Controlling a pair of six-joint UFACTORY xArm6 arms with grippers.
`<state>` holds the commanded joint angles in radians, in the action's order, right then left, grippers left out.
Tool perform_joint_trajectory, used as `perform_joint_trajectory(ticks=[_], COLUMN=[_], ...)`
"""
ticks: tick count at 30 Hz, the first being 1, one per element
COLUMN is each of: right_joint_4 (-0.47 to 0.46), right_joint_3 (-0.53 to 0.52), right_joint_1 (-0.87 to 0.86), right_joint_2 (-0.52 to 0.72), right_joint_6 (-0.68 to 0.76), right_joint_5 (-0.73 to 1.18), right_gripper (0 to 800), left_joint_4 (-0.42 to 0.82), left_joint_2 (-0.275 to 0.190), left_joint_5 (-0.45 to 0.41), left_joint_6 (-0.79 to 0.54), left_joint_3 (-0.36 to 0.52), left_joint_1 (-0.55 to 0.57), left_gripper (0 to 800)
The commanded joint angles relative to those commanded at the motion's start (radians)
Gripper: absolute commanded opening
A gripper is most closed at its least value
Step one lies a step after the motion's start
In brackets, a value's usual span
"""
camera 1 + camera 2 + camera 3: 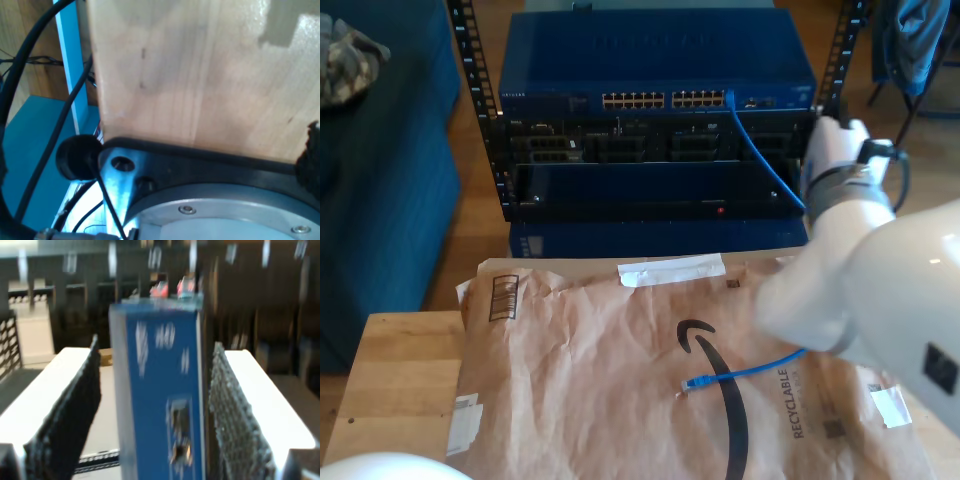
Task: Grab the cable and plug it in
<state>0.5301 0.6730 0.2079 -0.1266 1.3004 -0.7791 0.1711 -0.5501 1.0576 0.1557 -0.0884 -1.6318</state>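
Note:
The bright-blue cable (760,366) lies on brown packing paper (610,340) on the table. Its loose end with a small plug (688,384) points to the exterior view's left. The other end sits in a port (728,98) of the blue switch (655,60) in the rack, and the stretch between is hidden behind a white arm (865,260) at the exterior view's right. My second gripper (155,346) is open, with black textured fingers (75,415) on either side of a blurred upright blue box (160,400). A gap shows beside one finger.
The first wrist view looks at a pale wooden board (200,75), a black ring and metal flange (200,210), and black robot cables (45,150) over a blue surface. A rounded white part (380,465) sits at the exterior view's bottom left. Bare wooden table (400,380) flanks the paper.

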Motion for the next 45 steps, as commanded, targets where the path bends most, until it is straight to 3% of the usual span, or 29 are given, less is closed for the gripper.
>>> perform_joint_trajectory(ticks=[5,9,12,15,21,30,36,45], right_joint_4=[-0.149,-0.250,-0.322,-0.407,-0.411,-0.420,-0.419,-0.428], right_joint_3=[-0.002,0.044,0.094,0.126,0.138,0.164,0.160,0.178], right_joint_1=[-0.169,-0.319,-0.414,-0.502,-0.657,-0.965,-1.195,-1.456], right_joint_2=[0.041,0.064,0.068,0.072,0.126,0.216,0.270,0.358], right_joint_6=[0.000,-0.012,-0.018,-0.064,-0.295,-0.476,-0.836,-1.137], right_joint_5=[0.166,0.397,0.526,0.651,0.988,1.524,1.732,2.007], right_gripper=[396,537,559,647,798,798,798,798], left_joint_4=[0.000,0.000,0.000,0.000,0.000,0.000,-0.002,0.000], left_joint_2=[0.000,0.000,0.000,0.000,0.000,0.000,0.000,0.000], left_joint_5=[0.000,0.000,0.000,0.000,0.000,0.000,0.000,0.000], left_joint_6=[-0.002,0.000,-0.002,-0.002,-0.002,0.000,0.000,-0.002], left_joint_3=[0.000,0.000,0.000,-0.002,-0.002,0.000,0.000,0.000], left_joint_1=[0.000,0.000,0.000,0.000,0.000,0.000,0.000,0.000], left_gripper=[800,800,800,800,800,800,800,800])
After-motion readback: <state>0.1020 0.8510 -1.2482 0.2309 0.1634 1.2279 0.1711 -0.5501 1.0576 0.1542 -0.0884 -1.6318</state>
